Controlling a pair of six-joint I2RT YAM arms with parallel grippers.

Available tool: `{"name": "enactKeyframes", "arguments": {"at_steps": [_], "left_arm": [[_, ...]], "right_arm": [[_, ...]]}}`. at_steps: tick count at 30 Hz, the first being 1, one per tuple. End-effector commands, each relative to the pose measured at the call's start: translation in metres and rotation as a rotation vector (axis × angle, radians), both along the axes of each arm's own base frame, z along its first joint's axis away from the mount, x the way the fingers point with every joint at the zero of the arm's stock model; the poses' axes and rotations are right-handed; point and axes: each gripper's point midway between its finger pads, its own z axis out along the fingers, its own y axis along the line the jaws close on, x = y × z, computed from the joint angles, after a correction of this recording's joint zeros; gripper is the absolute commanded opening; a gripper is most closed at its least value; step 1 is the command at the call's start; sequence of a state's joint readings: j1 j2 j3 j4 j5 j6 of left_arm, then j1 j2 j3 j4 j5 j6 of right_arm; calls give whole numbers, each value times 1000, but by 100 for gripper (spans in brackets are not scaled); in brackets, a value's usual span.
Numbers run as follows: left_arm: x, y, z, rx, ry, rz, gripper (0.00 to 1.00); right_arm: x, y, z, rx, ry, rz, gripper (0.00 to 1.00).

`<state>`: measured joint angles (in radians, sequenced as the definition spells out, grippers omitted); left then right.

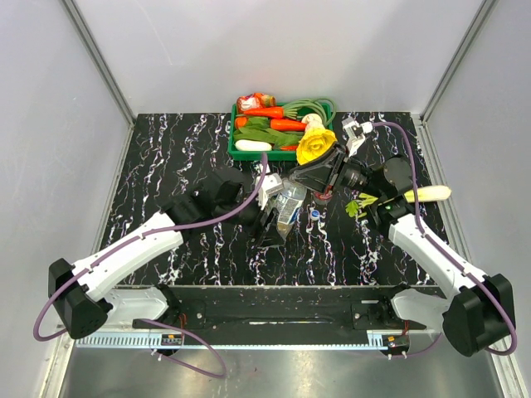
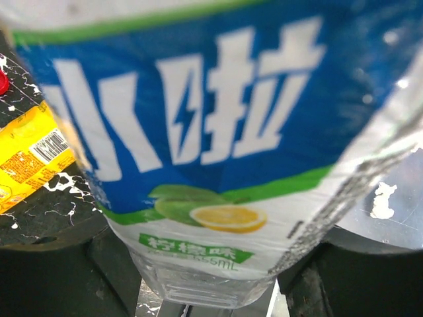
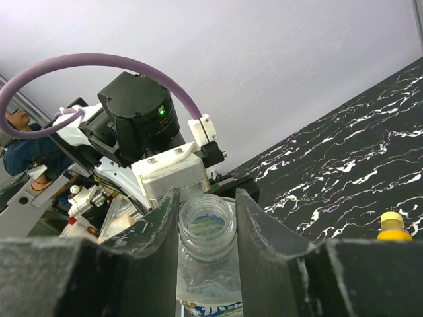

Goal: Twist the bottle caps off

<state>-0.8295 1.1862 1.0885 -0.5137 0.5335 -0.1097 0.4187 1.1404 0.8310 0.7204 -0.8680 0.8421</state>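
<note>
My left gripper point(image 1: 272, 225) is opening around the lower body of the clear bottle with the blue label point(image 1: 288, 209), which fills the left wrist view point(image 2: 211, 132). My left gripper point(image 2: 211, 281) has dark fingers on both sides of the bottle's base. The bottle's neck point(image 3: 206, 228) is bare and open, with no cap on it. My right gripper point(image 3: 206, 208) straddles the neck, jaws about a neck's width apart, and holds it point(image 1: 311, 180). A blue cap point(image 1: 315, 214) lies on the table below. The yellow-labelled juice bottle point(image 2: 26, 158) lies beside a red cap point(image 2: 2, 82). Its yellow cap point(image 3: 392, 224) shows far right.
A green basket point(image 1: 235, 151) of vegetables stands at the back centre, with a yellow leafy vegetable point(image 1: 316, 145) at its right end. A white radish point(image 1: 428, 194) and a green sprig point(image 1: 361, 206) lie near the right arm. White walls enclose the black marbled table point(image 1: 166, 157).
</note>
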Motion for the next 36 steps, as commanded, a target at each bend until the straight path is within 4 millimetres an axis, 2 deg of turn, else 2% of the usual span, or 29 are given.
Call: {"name": "enactKeyframes", "arguments": {"at_steps": [1,5,6,10,18,25,30,36], "left_arm": [[8,-7,31,-75,-84,4,69],[12,-6,30,-77,-91,30,75],[13,-6,28,-75,-90,40,83],[20,-3,26,-81,-99,97,99],[35,8,31,-82,-128,204,99],[42,27,53,-98,-181,315,99],[40,36,56,-108,-203,338,99],[40,37,49,-95,-195,338,99]], "right_arm": [[-9,-1,6,-9,-61,26,0],[-7,-4,3,-25,-69,-1,0],[-8,-4,2,-30,-70,-3,0],[-7,-6,-2,-49,-76,-32,0],[2,-12,-24,-122,-86,-118,0],[31,-28,-49,-223,-62,-322,0],[51,-55,-51,-275,-69,-531,0],[59,-90,-35,-303,-127,-744,0]]}}
